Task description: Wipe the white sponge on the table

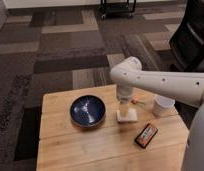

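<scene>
Pale wooden table [85, 145], white sponge [127, 116] lying near its middle, just right of a blue bowl [88, 110]. Gripper [126, 106] pointing straight down onto the sponge; grip state impossible to tell. White cup [163, 105] near right edge.

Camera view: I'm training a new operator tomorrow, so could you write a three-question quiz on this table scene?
1. True or false: the tool is right over the white sponge, near the middle of the table.
2. Which thing lies nearest the camera? A. blue bowl B. white cup C. dark-and-orange packet
3. Fill in: left of the sponge sits the ____.
Key: 1 true; 2 C; 3 blue bowl.
</scene>
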Tool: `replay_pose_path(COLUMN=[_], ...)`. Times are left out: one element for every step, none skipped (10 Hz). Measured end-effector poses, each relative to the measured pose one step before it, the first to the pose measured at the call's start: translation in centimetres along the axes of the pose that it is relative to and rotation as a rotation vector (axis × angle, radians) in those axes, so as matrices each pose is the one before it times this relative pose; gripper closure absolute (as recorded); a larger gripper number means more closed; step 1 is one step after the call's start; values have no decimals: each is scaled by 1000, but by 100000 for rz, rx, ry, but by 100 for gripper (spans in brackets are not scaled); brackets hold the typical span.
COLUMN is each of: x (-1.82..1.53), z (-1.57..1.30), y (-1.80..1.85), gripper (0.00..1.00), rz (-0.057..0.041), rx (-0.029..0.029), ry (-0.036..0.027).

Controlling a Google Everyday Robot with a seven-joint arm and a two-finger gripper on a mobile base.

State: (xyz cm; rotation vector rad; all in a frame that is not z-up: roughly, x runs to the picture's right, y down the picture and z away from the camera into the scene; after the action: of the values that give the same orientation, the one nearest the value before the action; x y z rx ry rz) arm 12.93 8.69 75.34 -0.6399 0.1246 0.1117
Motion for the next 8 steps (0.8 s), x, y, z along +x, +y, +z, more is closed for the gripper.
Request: replay_pose_path(x=[37, -18, 119, 420, 133, 425, 330, 172], z=[-81, 14, 30, 255, 146, 415, 620, 328], y=[106, 183, -8, -203, -95, -120, -74, -32], gripper=[35, 35, 35, 35, 35, 35, 35, 35], rz=[-1585, -1848, -862, -806, -255, -415, -417, 39], rx=[134, -140, 304, 488, 165, 82, -372, -361], ry=[-760, -710, -380, -353, -193, -388, -831, -548])
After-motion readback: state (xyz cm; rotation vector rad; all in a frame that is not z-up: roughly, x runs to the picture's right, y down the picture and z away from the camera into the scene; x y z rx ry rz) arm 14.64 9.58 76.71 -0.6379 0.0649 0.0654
